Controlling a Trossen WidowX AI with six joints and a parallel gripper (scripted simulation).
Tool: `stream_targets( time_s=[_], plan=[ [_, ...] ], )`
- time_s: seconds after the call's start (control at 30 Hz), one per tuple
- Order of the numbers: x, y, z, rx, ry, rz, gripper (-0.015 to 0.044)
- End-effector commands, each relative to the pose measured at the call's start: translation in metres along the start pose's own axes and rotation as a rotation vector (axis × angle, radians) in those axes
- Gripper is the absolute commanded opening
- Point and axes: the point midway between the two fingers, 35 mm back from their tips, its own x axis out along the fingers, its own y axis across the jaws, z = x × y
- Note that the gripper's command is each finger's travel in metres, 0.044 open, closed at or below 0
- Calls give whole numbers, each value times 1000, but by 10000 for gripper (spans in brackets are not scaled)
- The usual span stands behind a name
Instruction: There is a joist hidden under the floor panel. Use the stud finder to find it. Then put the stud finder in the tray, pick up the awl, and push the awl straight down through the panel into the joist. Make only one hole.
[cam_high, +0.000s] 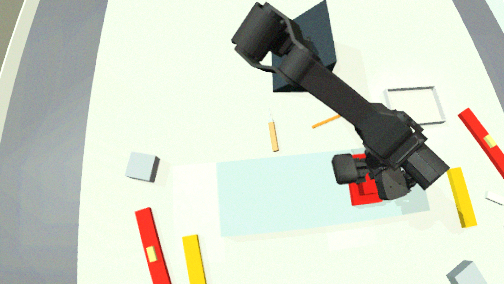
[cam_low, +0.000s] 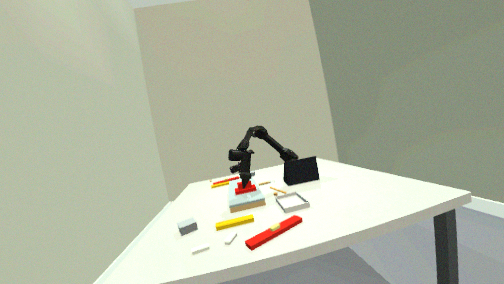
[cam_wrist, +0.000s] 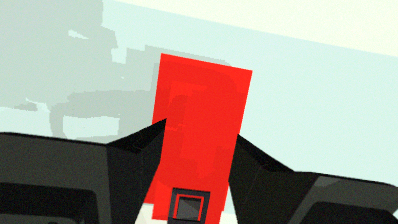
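Note:
The red stud finder (cam_high: 357, 196) (cam_low: 245, 191) (cam_wrist: 200, 100) is upright, flat on or just over the pale blue floor panel (cam_high: 280, 195) (cam_low: 237, 201) (cam_wrist: 310, 100), near the panel's right end in the top view. My gripper (cam_high: 369, 175) (cam_low: 245, 184) (cam_wrist: 197, 128) is shut on it. Its small dark square window (cam_wrist: 189, 206) has a red outline and a grey middle. The awl (cam_high: 273, 136) (cam_low: 265, 183), with an orange handle and thin spike, lies behind the panel. The shallow grey-rimmed tray (cam_high: 440, 105) (cam_low: 296, 209) stands beyond the panel's right end and holds nothing visible. The joist is hidden.
An orange stick (cam_high: 326, 121) (cam_low: 278, 190) lies between awl and tray, partly under the arm in the top view. Red levels (cam_high: 480, 132) (cam_low: 275, 232), yellow bars (cam_high: 462, 197) (cam_low: 235, 222) and grey blocks (cam_high: 142, 166) (cam_low: 187, 226) lie around the panel. A dark box (cam_low: 301, 171) stands by the arm's base.

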Motion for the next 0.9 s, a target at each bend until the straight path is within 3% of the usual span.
stream_targets(
  time_s=[0.0, 0.87],
  plan=[
    [0, -8, -1, -5, 0, -6, 0],
    [1, -47, -1, -6, 0, -8, 0]
  ],
)
